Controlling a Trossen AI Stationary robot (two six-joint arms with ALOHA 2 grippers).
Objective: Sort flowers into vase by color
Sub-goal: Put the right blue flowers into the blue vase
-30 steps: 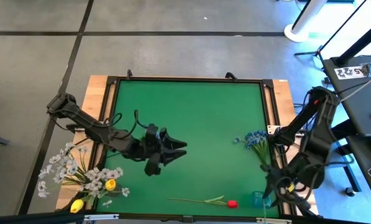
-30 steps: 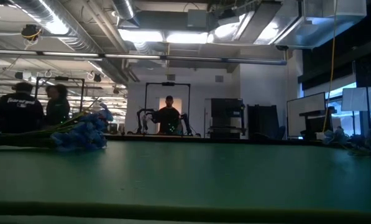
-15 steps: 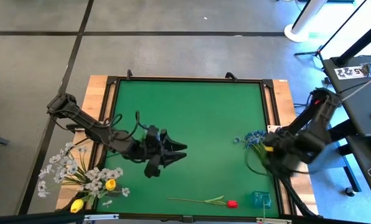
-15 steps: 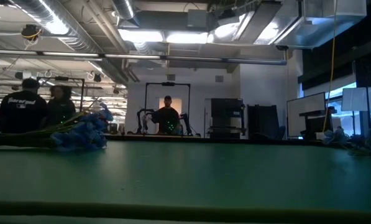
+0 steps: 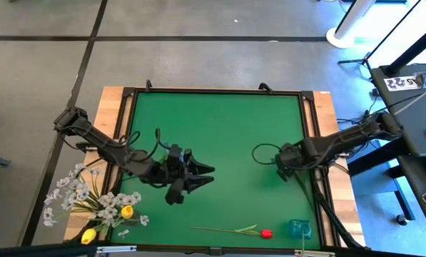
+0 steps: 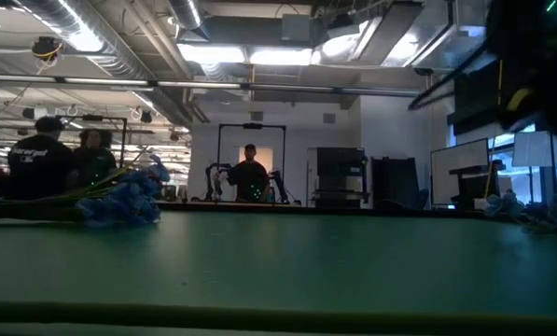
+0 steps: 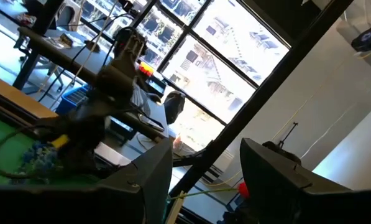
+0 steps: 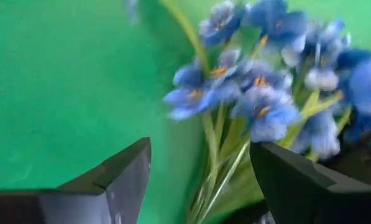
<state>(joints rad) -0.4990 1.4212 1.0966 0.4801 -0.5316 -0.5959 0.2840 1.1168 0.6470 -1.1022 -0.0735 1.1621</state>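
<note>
Blue flowers (image 8: 266,93) beyond right gripper (image 8: 201,180)

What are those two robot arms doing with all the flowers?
They are sorting fake flowers by color. The right claw is open and hovering just over the blue flowers at the right side of the green table. The left claw is open too, holding nothing, waiting over the middle. A red tulip lies at the near edge beside a little vase.

I see the left gripper (image 5: 198,176) mid-table, right gripper (image 5: 282,158) over the flower cluster (image 8: 266,93), vase (image 5: 298,228) at the right near corner.
</note>
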